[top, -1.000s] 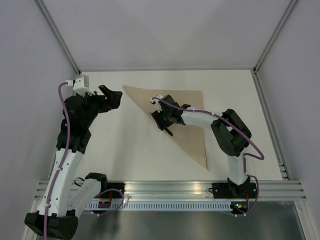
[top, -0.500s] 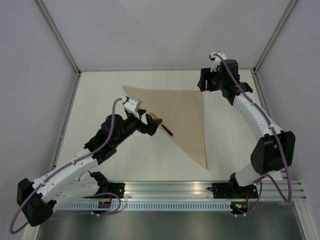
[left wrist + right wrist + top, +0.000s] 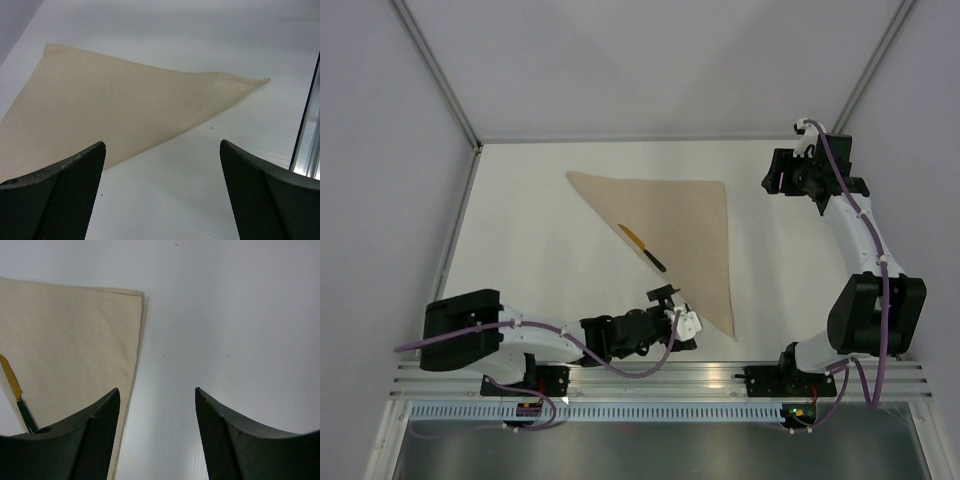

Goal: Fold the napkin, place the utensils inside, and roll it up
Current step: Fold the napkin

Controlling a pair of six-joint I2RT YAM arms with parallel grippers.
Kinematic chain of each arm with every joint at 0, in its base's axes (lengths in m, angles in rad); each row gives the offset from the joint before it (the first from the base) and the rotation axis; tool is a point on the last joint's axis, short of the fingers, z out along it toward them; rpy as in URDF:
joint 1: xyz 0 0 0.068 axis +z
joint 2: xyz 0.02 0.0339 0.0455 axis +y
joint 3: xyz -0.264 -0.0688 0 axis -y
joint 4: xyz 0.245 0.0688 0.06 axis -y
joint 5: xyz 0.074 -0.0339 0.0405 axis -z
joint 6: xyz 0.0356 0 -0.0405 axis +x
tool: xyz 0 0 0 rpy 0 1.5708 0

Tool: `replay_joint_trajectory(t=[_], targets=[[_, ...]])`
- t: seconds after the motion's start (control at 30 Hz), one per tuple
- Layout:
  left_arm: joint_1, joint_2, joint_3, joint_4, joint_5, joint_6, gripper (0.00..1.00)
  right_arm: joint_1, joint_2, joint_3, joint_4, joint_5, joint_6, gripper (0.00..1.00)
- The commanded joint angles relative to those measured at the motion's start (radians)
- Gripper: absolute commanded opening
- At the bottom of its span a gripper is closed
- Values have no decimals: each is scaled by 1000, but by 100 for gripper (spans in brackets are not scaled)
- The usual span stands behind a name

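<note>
Our left pincer, apart, has swung to the napkin's near corner. The right pincer, apart, has withdrawn. With 1 utensil laid, we judge rolling next.

Open table left and right of the napkin, bare cloth over its right half; in the way only the utensil along its left edge, the spread left gripper beside its near tip, the spread right gripper beyond its far right corner.

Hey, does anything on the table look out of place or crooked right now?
Only slightly: the yellow-and-black utensil lies right along the diagonal edge of the napkin rather than centred on it. The napkin lies flat; nothing is spilled.
</note>
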Motion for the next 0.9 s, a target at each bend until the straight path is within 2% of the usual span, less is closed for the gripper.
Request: replay_joint_trajectory(t=[0.0, 0.13, 0.33, 0.57, 0.87], targets=[[-50, 133, 21, 273, -41, 127, 96, -14, 3, -14, -2, -32, 0, 67], [-115, 307, 96, 327, -94, 205, 92, -19, 12, -25, 12, -34, 2, 66], [-190, 474, 182, 335, -102, 251, 88, -25, 17, -16, 17, -26, 5, 65], [-201, 532, 243, 288, -44, 212, 73, -26, 21, -8, 26, -26, 17, 62], [-205, 606, 295, 260, -5, 159, 65, -28, 21, -13, 37, -26, 23, 60]])
